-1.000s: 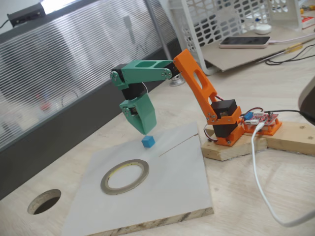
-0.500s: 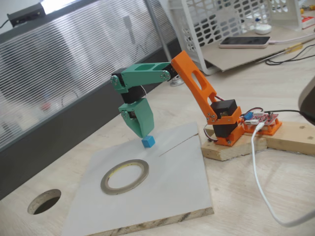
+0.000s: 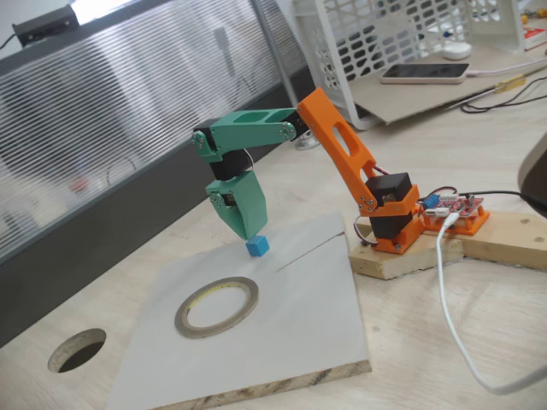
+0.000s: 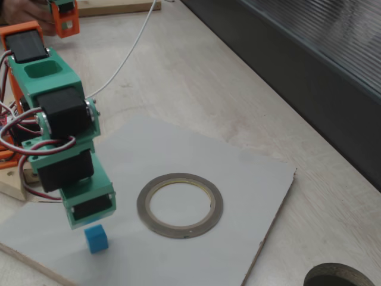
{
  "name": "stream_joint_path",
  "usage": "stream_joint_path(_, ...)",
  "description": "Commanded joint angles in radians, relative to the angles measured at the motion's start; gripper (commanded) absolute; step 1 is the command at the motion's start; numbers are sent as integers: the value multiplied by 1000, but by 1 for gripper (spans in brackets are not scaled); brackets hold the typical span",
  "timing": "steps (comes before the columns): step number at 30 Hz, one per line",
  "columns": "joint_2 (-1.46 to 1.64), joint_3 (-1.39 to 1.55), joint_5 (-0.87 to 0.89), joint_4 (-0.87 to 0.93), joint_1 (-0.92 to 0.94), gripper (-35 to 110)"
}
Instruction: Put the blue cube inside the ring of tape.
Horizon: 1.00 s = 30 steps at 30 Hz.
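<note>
While a second ago it hung higher, gripper (image 3: 249,232) now sits just above blue cube (image 3: 257,247), motionless since | jaws shut, nothing held | ring of tape (image 4: 180,205) empty, lower centre | grasp pending

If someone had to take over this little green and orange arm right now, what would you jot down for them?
Gripper: hangs just above the small bright blue cube; its green jaws are shut.
Cube: lies on the pale grey board, outside the flat grey-brown ring of tape, not gripped.
Ring: lies flat on the same board, centre open.
Done: the approach to the cube.
Left: grip the cube, carry it over, set it down inside the ring.
</note>
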Motion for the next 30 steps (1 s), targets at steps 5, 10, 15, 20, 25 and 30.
stream_joint_path(5,29,-14,12,11,3,0)
stream_joint_path(10,29,-12,12,20,2,0)
stream_joint_path(15,29,-5,5,20,2,1)
stream_joint_path(20,29,-5,5,20,2,1)
stream_joint_path(25,29,-9,5,20,3,1)
stream_joint_path(30,29,-9,5,21,8,13)
